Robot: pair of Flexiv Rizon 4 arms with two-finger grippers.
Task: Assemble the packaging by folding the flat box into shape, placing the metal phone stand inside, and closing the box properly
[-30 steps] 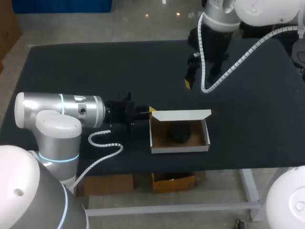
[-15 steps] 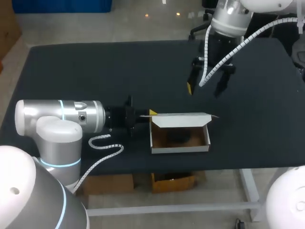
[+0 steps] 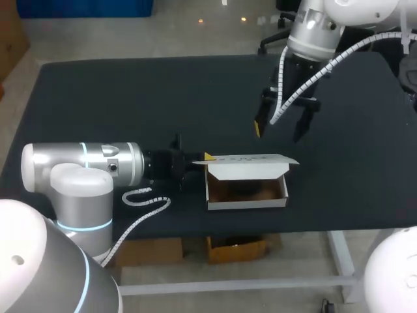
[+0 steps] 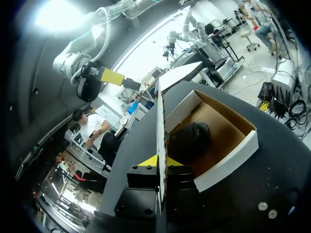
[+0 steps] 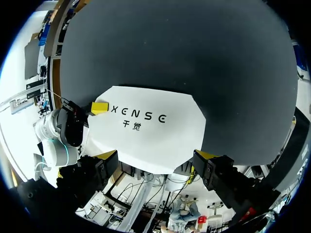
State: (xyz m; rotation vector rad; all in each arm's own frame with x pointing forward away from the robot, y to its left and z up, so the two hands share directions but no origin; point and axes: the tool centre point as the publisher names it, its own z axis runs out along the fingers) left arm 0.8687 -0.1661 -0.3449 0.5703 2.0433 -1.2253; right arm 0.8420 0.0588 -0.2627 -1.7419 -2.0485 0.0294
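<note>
Two claws: left claw (image 4: 159,161) pinches lid (image 3: 251,160) edge; right claw (image 3: 280,126) wide, well apart.

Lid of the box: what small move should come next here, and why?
Probably the right pincer should come down to the lid as the left pincer lets go of it. The lid stands half raised with its edge between that pincer's fingers, the phone stand already lies inside, and the right pincer hangs open above, clear of the box.

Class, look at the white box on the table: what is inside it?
A dark phone stand lies on the brown floor of the box. In the head view, the half-closed lid hides most of it.
</note>
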